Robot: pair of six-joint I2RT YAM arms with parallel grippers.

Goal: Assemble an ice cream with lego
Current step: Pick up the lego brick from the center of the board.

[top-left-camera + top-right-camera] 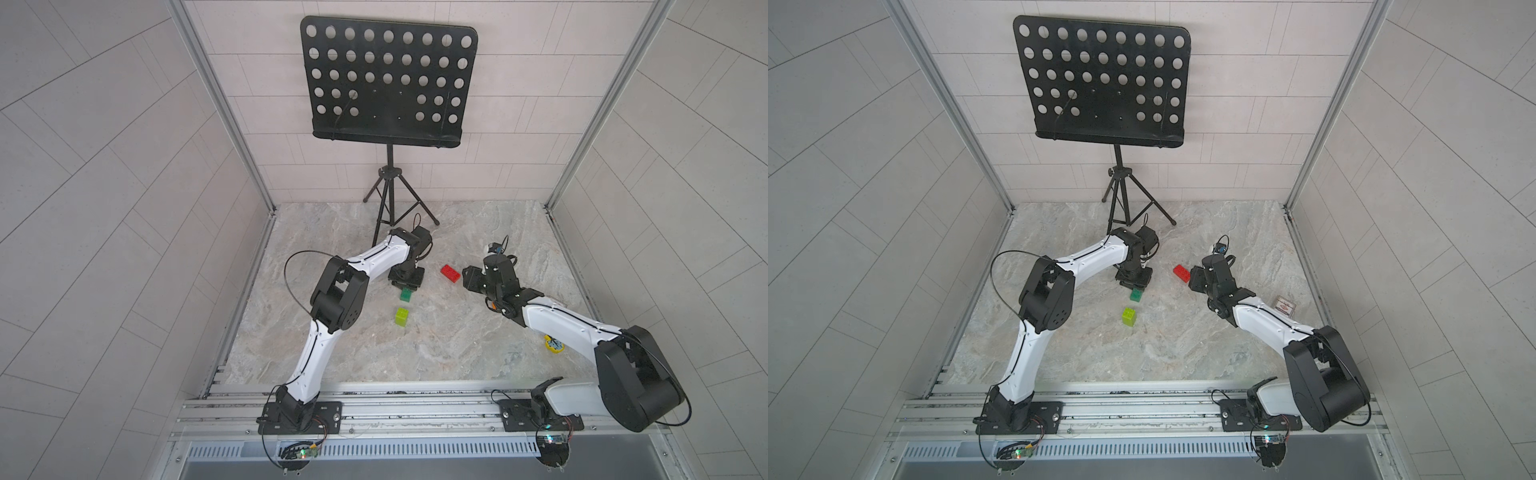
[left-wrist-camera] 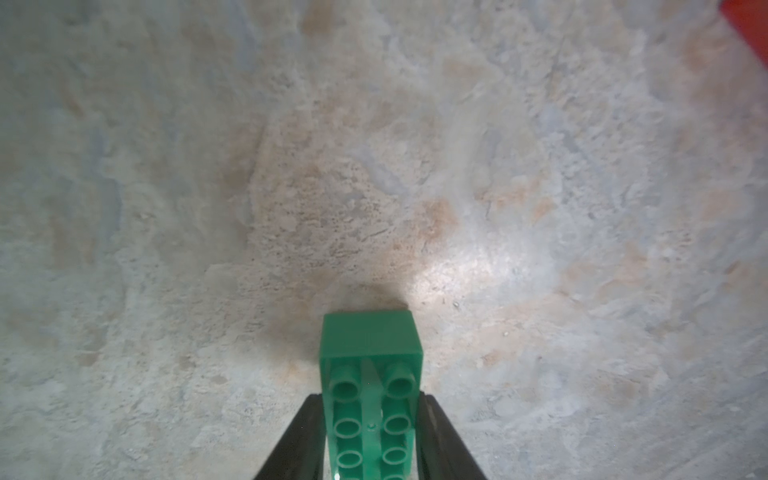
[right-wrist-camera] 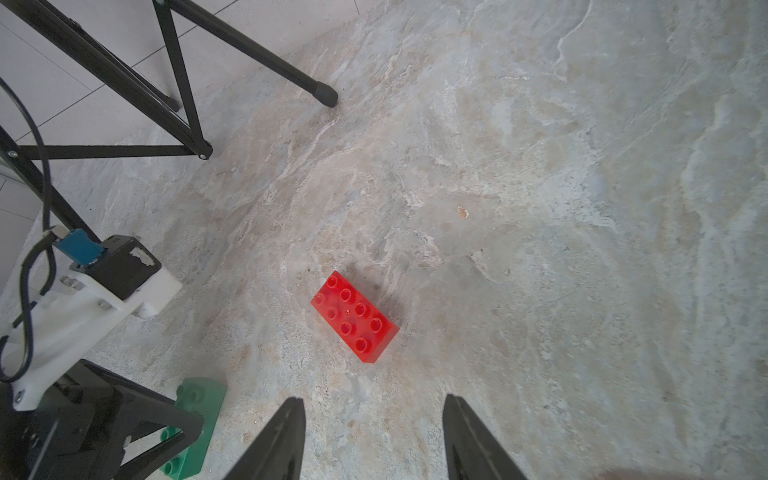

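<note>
The lego shows as separate pieces on the marbled table; no ice cream is in view. My left gripper (image 2: 371,397) is shut on a dark green brick (image 2: 372,357), its black fingers on the brick's two long sides and its studs facing the wrist camera. In both top views that brick (image 1: 406,294) is held roughly level under the left gripper (image 1: 406,283). A red rectangle brick (image 3: 355,318) lies studs up just ahead of my right gripper (image 3: 374,399), which is open and empty. A lime-green piece (image 1: 402,317) stands nearer the front.
A black music stand (image 1: 388,83) rises at the back, with its tripod feet (image 3: 322,93) on the table. A yellow round object (image 1: 555,345) lies under the right arm, and a white printed card (image 1: 1285,306) sits at the right.
</note>
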